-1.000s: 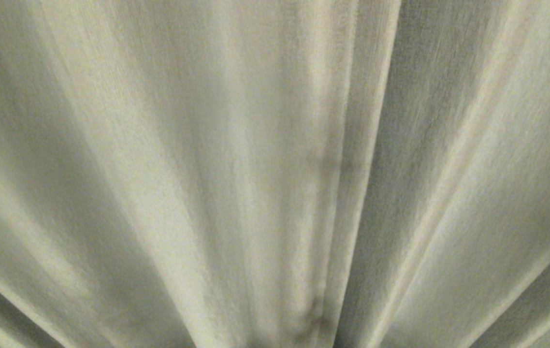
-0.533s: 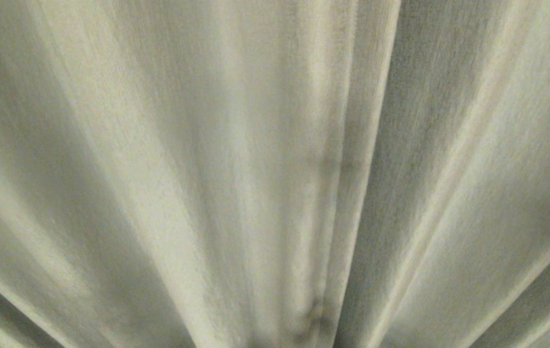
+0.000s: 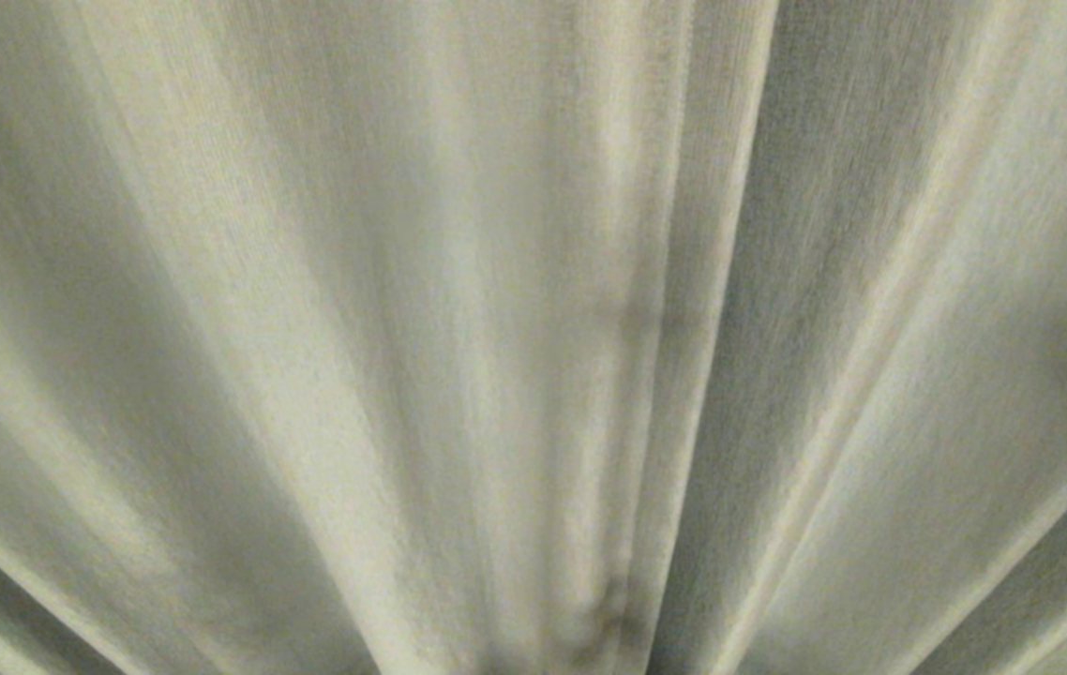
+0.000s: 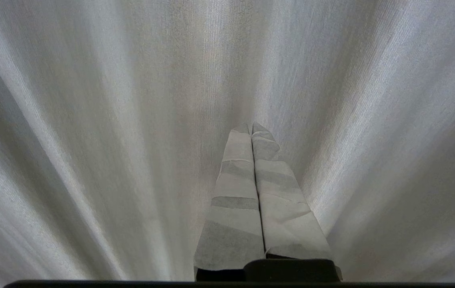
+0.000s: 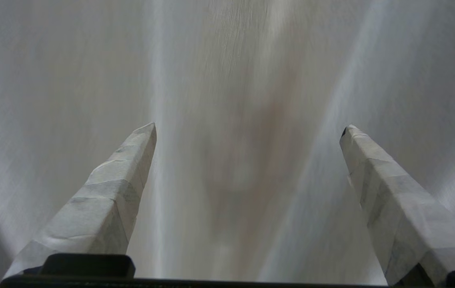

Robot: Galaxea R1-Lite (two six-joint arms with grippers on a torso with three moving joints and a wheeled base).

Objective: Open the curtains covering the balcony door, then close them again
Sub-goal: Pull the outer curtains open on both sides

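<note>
Two claws in view, one per wrist camera; neither shows in the head view. One thing of the task visible: the curtains (image 3: 533, 337), cream woven fabric in vertical folds, filling all three views edge to edge. A hem edge (image 3: 721, 281) runs top to bottom right of centre in the head view.

Left claw (image 4: 252, 127): taped fingers (image 4: 235, 200) pressed together, nothing between them, tips pointing at the cloth just ahead. Whether they touch it cannot be told.

Right claw (image 5: 247, 128): fingers (image 5: 107, 200) spread wide, empty. Cloth lies straight ahead of the gap, close, with a pale fold showing between the tips. Contact cannot be told.
</note>
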